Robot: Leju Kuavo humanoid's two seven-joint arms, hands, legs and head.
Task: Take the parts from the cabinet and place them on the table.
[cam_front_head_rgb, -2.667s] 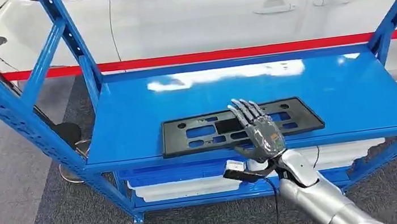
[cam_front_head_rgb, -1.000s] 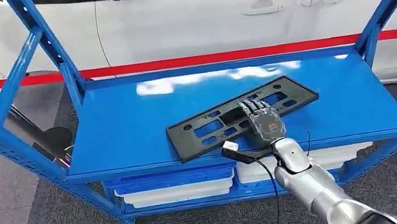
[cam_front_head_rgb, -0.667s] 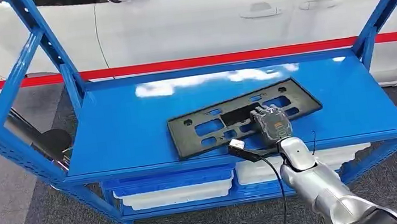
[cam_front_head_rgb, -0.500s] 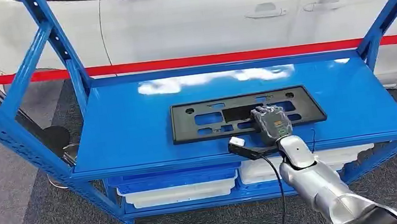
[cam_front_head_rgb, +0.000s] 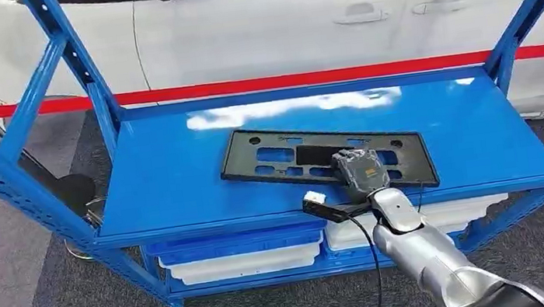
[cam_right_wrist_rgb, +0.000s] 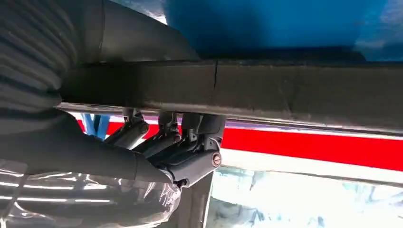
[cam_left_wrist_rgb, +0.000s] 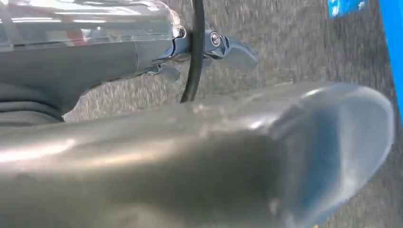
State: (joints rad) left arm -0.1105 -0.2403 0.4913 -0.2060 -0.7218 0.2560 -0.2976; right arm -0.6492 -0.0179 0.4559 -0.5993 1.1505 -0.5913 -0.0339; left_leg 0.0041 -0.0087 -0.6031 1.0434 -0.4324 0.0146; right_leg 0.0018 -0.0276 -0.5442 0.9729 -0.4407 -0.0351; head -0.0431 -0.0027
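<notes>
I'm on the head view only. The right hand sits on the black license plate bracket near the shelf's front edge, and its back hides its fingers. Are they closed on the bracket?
Observer: Yes. In the right wrist view the right hand's dark fingers are curled in right against the long edge of the black license plate bracket.
Operator: What's behind the bracket in that camera?
Observer: A red stripe runs across a white surface beyond it.
Operator: What does the left wrist camera look at?
Observer: Grey carpet, with a strip of the blue rack frame at one edge of the picture.
</notes>
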